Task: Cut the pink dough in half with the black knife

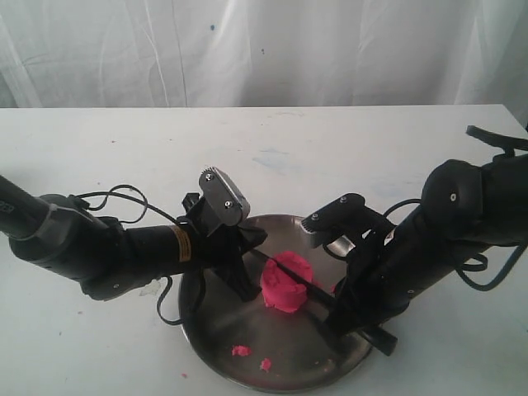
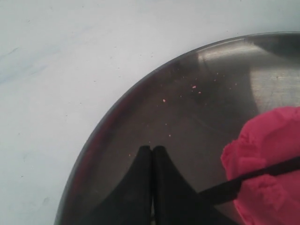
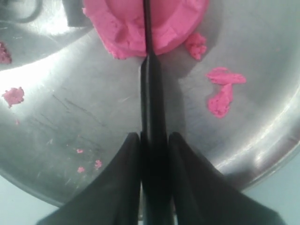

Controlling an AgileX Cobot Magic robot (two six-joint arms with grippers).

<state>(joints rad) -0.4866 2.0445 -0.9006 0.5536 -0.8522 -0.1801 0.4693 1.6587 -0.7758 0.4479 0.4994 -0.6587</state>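
Both pairs of jaws are closed: the left pair pressed together on nothing, the right pair clamped on the handle of the black knife. In the exterior view the left gripper reaches in from the left of the frame and points its tips down onto the metal plate, just beside the pink dough. The plate sits at the lower middle of the frame on a white table, and the dough lies near the plate's centre. The right gripper comes in from the right of the frame, and the knife's blade lies slantwise across the top of the dough. Two pink crumbs lie on the plate toward the bottom of the frame, apart from the dough. In the left wrist view the two fingers meet flat against each other over bare plate, and the thin blade runs from beside them into the dough. In the right wrist view the fingers close on either side of the handle, and the blade runs straight out from them into the middle of the dough, with dough on both sides; whether it is cut through I cannot tell. Loose pink scraps lie on the plate near the dough.
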